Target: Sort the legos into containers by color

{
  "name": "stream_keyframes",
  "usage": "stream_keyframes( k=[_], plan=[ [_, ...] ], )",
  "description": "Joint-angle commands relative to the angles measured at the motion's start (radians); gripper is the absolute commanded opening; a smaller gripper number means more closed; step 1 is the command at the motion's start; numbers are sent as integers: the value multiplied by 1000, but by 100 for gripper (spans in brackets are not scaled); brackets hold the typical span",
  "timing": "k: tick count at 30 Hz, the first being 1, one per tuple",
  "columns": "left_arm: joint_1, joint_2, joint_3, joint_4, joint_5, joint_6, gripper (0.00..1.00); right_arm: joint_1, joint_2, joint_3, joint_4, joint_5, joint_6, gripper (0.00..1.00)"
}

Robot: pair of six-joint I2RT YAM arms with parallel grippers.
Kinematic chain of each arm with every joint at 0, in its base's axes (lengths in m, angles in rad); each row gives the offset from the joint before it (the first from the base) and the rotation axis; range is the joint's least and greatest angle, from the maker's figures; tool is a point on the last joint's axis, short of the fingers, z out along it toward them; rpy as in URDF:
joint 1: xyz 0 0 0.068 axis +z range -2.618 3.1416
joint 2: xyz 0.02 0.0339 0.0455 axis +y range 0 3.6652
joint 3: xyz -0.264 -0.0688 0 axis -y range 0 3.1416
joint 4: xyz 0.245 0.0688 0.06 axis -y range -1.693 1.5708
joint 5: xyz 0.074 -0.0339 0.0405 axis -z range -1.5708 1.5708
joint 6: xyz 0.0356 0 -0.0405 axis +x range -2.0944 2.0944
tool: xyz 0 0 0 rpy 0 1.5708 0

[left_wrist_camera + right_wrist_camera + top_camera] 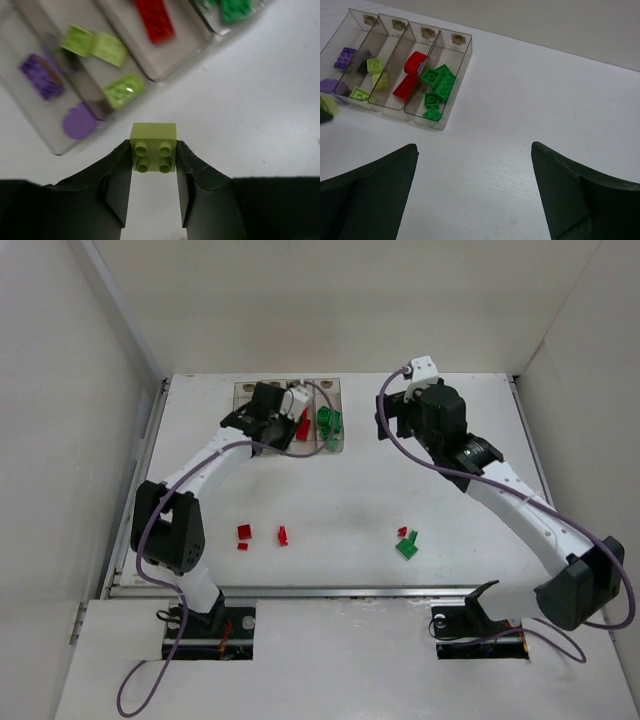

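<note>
The four clear containers (240,390) stand in a row at the back of the table. In the right wrist view (445,121) they hold, from left to right, purple (344,57), yellow-green (374,65), red (410,75) and green legos (437,82). My left gripper (153,152) is shut on a yellow-green lego (153,137), studs toward the camera, just short of the near end of the yellow-green bin (120,90). In the top view it (262,420) hovers over the bins' left part. My right gripper (475,150) is open and empty above bare table, right of the bins (400,415).
Loose legos lie on the near table: two red ones (244,532) (283,535) with a small red piece (241,546) at left, two green ones (407,547) beside a small red one (402,532) at right. White walls enclose the table.
</note>
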Motion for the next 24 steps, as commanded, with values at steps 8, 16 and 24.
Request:
stream_keyframes(
  k=[8,16,24],
  plan=[
    [132,287,378,90,-138,-82,22,-8,181,172,25,-135,0,100],
    [141,352,445,93,-151,-83,100,-8,213,221,25,-155,-19,100],
    [141,183,548,35,-231,-132,100,101,227,221,-131,-213,-175,100]
  ],
)
